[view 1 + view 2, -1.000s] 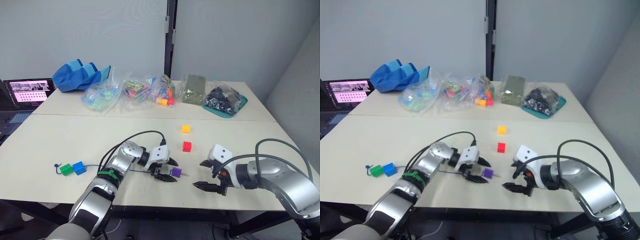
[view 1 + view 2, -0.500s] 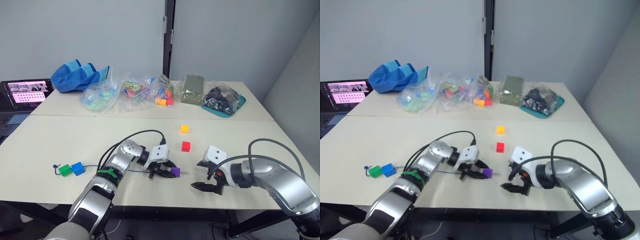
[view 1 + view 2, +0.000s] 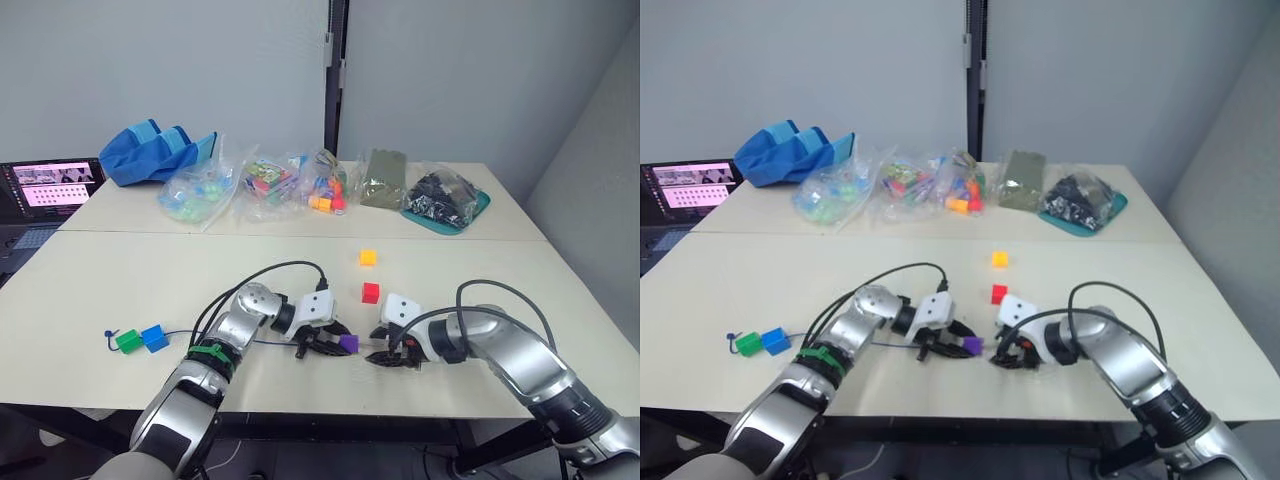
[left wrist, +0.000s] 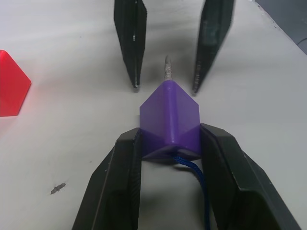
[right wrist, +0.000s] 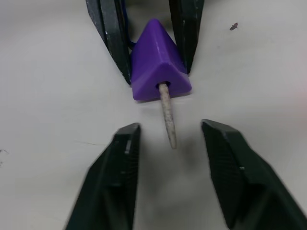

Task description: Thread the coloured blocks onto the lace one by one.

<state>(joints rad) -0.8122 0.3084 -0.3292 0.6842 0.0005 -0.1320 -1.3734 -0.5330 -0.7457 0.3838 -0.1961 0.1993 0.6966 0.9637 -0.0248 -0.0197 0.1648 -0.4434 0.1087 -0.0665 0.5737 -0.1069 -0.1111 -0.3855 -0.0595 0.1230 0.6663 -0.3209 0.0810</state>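
The left gripper point(image 4: 169, 143) is clenched on the purple block point(image 4: 169, 117). Facing it, the right gripper point(image 5: 169, 158) is spread, its fingers either side of the lace's point(image 3: 185, 334) pale tip point(image 5: 167, 120) (poking out of the purple block, untouched). Green block point(image 3: 128, 340) and blue block point(image 3: 154, 337) sit threaded far along the lace; red block point(image 3: 371, 292) lies near.

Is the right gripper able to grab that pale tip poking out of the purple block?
Probably yes: the right gripper is open on either side of the tip, with nothing between. The left gripper holds the purple block.
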